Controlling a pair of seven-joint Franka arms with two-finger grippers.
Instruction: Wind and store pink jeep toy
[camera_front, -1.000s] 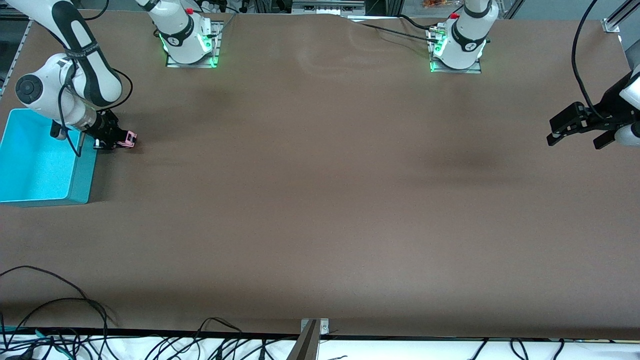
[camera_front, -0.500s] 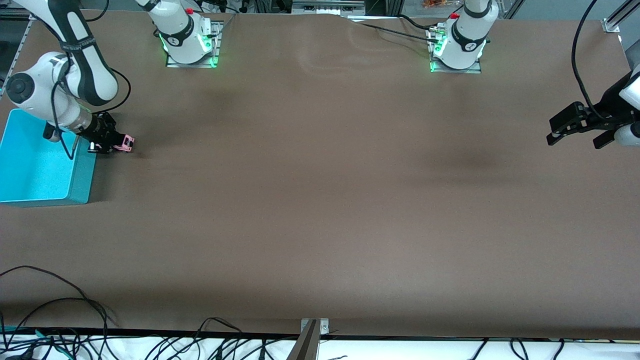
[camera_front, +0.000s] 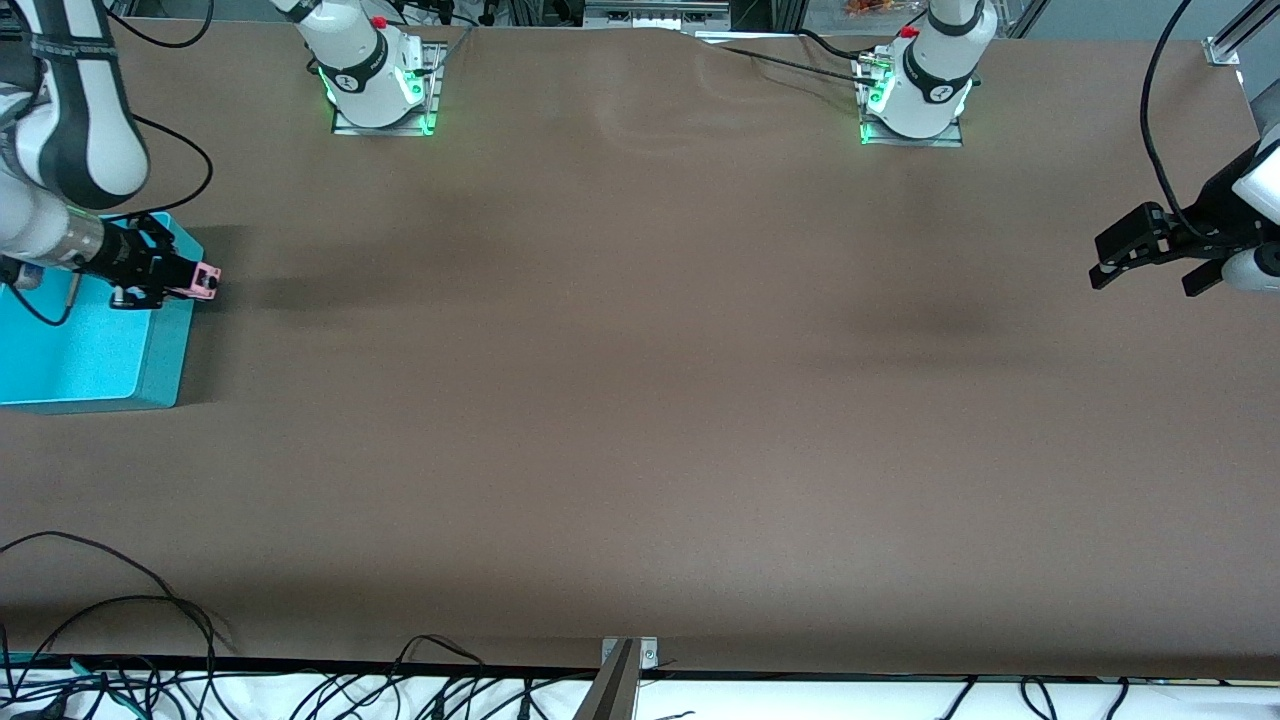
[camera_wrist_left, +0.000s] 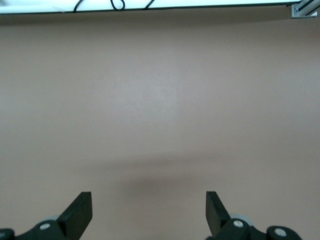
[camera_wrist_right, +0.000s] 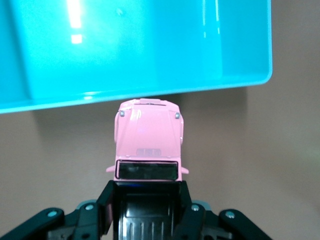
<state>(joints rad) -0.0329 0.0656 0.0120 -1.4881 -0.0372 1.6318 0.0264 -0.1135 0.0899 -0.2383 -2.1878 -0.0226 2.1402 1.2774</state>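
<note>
Pink jeep toy (camera_front: 203, 280) sits clamped by its black roof end between the fingers of the right gripper (camera_front: 160, 283), hood sticking out past the fingertips, held in the air over the edge of the turquoise bin (camera_front: 160, 350). The left gripper (camera_front: 1150, 252) waits with fingers spread over the brown table (camera_front: 640, 400) at its own end.

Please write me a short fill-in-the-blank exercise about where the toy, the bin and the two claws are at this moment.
1. The right claw is shut on the pink ____ toy.
2. The toy hangs at the rim of a ____-coloured bin.
3. The left claw, waiting over bare table at its own arm's end, has its fingers ____.
4. The inside of the bin holds ____.

Missing words: jeep; turquoise; open; nothing
</note>
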